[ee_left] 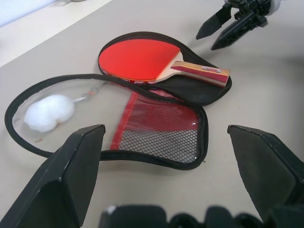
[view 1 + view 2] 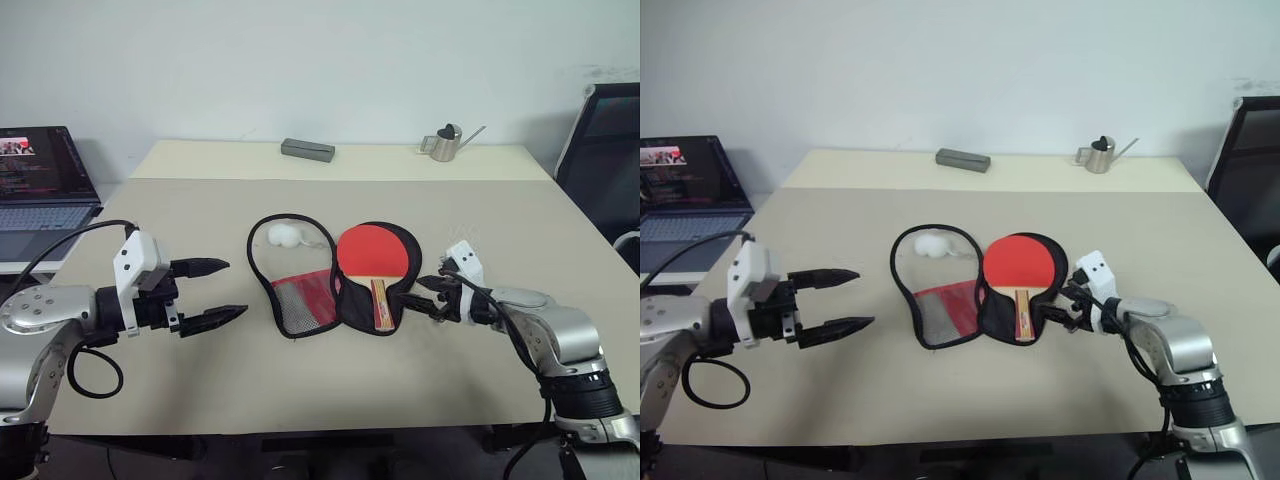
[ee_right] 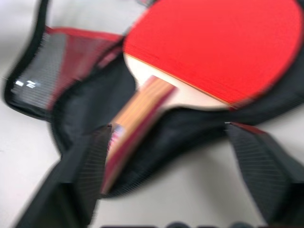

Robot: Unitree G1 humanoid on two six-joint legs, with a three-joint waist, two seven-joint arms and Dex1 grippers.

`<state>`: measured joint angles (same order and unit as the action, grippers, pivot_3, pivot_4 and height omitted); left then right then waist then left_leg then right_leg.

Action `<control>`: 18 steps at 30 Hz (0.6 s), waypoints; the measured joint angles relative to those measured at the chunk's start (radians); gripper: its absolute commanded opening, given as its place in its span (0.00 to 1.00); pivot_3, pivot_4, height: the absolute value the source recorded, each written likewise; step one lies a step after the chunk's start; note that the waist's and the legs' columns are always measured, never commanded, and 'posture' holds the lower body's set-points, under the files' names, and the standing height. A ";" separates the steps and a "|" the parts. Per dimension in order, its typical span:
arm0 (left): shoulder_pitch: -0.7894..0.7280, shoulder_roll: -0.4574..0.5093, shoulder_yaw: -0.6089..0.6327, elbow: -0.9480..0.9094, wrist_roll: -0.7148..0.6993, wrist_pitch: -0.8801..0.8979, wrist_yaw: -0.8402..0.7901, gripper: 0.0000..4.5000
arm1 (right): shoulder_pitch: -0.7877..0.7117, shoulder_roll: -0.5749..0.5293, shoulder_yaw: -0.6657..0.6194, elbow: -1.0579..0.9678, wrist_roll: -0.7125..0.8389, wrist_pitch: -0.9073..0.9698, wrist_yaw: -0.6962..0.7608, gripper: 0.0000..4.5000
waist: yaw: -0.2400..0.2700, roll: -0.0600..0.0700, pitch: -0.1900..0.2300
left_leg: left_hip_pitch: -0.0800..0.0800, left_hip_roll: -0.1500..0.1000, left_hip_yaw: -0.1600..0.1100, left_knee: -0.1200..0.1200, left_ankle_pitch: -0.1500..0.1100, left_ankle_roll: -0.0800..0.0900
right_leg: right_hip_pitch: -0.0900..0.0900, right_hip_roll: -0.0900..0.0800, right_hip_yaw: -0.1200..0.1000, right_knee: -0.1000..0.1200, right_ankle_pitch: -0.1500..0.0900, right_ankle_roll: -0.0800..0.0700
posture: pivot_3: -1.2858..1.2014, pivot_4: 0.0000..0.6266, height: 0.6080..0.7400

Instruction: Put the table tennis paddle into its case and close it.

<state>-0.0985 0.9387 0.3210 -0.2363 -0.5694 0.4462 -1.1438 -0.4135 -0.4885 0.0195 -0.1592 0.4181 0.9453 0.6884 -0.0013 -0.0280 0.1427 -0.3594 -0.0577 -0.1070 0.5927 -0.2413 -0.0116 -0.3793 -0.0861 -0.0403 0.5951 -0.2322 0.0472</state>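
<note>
bench (image 2: pixel 480 300): beige top carried everything; the case served as landmark for all places below.
case (image 2: pixel 300 300): lay unzipped and spread flat in two halves; the mesh-pocket half lay toward the robot's left, the black half toward its right.
table tennis paddle (image 2: pixel 372 258): rested red face up on the case's right half, handle toward the robot, apparently inside the outline.
left tool (image 2: pixel 212 292): hovered left of the case, well apart, fingers spread, nothing held.
right tool (image 2: pixel 432 295): sat just right of the case's handle end, fingers parted, gripping nothing.
white charm (image 2: pixel 285 235): lay on the left half's clear panel.
step in hand (judgement): fold the left half over the paddle.
doing it well (judgement): pinch the left half's outer rim, not the mesh; let the right tool pin the handle end so the paddle does not slide; keep the charm clear of the zip.
</note>
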 measured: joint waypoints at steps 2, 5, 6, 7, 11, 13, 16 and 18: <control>0.000 -0.005 0.000 0.000 -0.001 0.001 0.011 1.00 | 0.000 0.004 0.000 -0.032 0.019 0.002 0.004 0.99 | 0.000 0.000 0.000 | 0.000 0.000 0.000 0.000 0.000 0.000 | 0.000 0.000 0.000 0.000 0.000 0.000 | 0.52 0.24 1.00; 0.000 -0.026 0.001 0.006 -0.001 0.004 0.045 1.00 | 0.002 0.002 0.001 -0.069 0.042 -0.004 0.020 0.99 | 0.000 0.000 0.000 | 0.001 0.000 0.000 0.000 0.000 0.000 | 0.000 0.000 0.000 0.000 0.000 0.000 | 0.52 0.24 1.00; -0.001 -0.033 0.001 0.016 -0.001 0.007 0.060 1.00 | 0.004 0.001 0.001 -0.076 0.048 -0.010 0.027 0.99 | 0.000 0.000 0.000 | 0.001 0.000 0.000 0.000 0.000 0.000 | 0.000 0.000 0.000 0.000 0.000 0.000 | 0.52 0.24 1.00; -0.001 -0.041 0.001 0.031 0.000 0.012 0.081 1.00 | 0.006 -0.001 0.001 -0.083 0.055 -0.020 0.033 0.99 | 0.000 0.000 0.000 | 0.001 0.000 0.000 0.000 0.000 0.000 | 0.000 0.000 0.000 0.000 0.000 0.000 | 0.52 0.24 1.00; 0.006 -0.065 0.016 0.066 0.007 0.010 0.133 1.00 | 0.005 -0.028 0.001 -0.111 0.077 -0.050 0.076 0.99 | 0.000 0.000 0.000 | 0.001 0.000 0.000 0.000 0.000 0.000 | 0.000 0.000 0.000 0.000 0.000 0.001 | 0.52 0.24 1.00; 0.003 -0.071 0.019 0.083 0.015 0.004 0.154 1.00 | -0.003 -0.044 0.002 -0.128 0.083 -0.068 0.101 0.99 | 0.000 0.000 0.000 | 0.001 0.000 0.000 0.000 0.000 0.000 | 0.000 0.000 0.000 0.000 0.000 0.001 | 0.52 0.24 1.00; -0.059 -0.087 0.017 0.154 0.052 -0.008 0.209 1.00 | -0.020 -0.084 0.009 -0.135 0.083 -0.104 0.141 0.99 | 0.002 0.000 0.000 | 0.002 0.000 0.000 0.000 0.000 0.000 | 0.000 0.000 -0.001 0.000 0.001 0.002 | 0.52 0.24 1.00; -0.109 -0.092 0.003 0.224 0.103 -0.026 0.259 1.00 | -0.045 -0.097 0.014 -0.141 0.083 -0.117 0.158 0.99 | 0.002 0.000 0.000 | 0.002 0.000 0.000 0.000 0.000 0.000 | 0.000 0.000 -0.001 0.000 0.001 0.002 | 0.52 0.24 1.00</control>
<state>-0.2079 0.8467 0.3238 -0.0123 -0.4665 0.4206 -0.8843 -0.4587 -0.5852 0.0334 -0.3003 0.5015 0.8281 0.8468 0.0008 -0.0285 0.1425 -0.3571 -0.0577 -0.1073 0.5930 -0.2412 -0.0117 -0.3791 -0.0860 -0.0411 0.5951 -0.2311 0.0492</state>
